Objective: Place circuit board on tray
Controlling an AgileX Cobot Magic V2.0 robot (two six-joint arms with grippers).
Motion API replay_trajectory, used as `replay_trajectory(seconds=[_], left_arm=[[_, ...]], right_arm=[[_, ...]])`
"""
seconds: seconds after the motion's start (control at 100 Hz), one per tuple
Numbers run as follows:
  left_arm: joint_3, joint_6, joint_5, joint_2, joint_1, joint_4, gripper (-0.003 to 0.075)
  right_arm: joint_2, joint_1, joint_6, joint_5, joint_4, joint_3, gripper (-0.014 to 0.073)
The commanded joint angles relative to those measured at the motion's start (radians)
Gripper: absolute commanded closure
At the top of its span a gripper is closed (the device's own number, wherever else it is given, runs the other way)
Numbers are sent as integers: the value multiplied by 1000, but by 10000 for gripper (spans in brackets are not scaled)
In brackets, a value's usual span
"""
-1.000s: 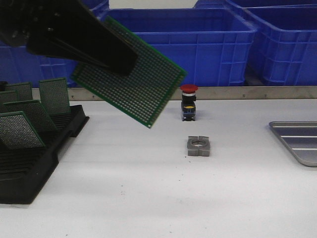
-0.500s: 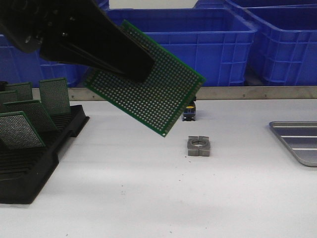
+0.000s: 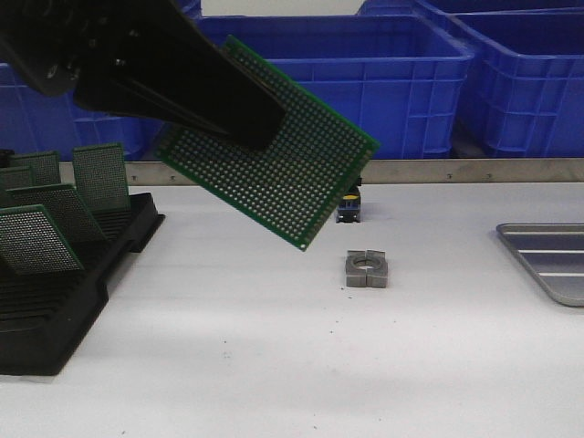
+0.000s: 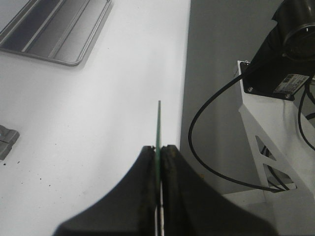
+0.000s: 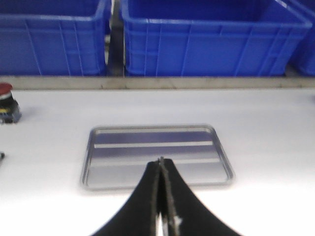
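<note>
My left gripper (image 3: 246, 123) is shut on a green perforated circuit board (image 3: 292, 173) and holds it tilted, high above the table left of centre. In the left wrist view the board (image 4: 159, 125) shows edge-on between the closed fingertips (image 4: 158, 148). The grey metal tray (image 3: 552, 255) lies at the table's right edge, partly cut off; it also shows in the left wrist view (image 4: 54, 29) and in the right wrist view (image 5: 155, 155). My right gripper (image 5: 161, 161) is shut and empty, hovering over the tray's near edge. It is out of the front view.
A black slotted rack (image 3: 55, 292) with several green boards (image 3: 100, 173) stands at the left. A grey metal block with a hole (image 3: 367, 269) lies mid-table. A push-button switch (image 3: 351, 208) stands behind it, partly hidden by the board. Blue crates (image 3: 392, 73) line the back.
From one second ago my left gripper carried the board rightward, covering the switch's red cap. In the last half second nothing has visibly moved.
</note>
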Motion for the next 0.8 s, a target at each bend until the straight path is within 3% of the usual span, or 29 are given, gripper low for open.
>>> replay_trajectory(seconds=[0.0, 0.14, 0.33, 0.45, 0.57, 0.62, 0.79], left_arm=[[-29, -8, 21, -25, -7, -72, 737], [-29, -8, 21, -25, -7, -75, 737], [-29, -8, 21, -25, -7, -83, 737], [-29, -8, 21, -25, -7, -85, 737], [-29, -8, 21, -25, -7, -85, 737], [-29, -8, 21, -25, -7, -85, 737], [-29, -8, 21, -25, -7, -85, 737]], right_arm=[[129, 2, -5, 125, -10, -129, 653], [296, 2, -9, 219, -10, -244, 653], [468, 22, -11, 182, 41, -308, 622], [544, 85, -95, 138, 170, -310, 452], [612, 180, -254, 100, 362, -310, 137], [637, 222, -342, 81, 460, -311, 61], [747, 354, -670, 94, 722, -357, 69]])
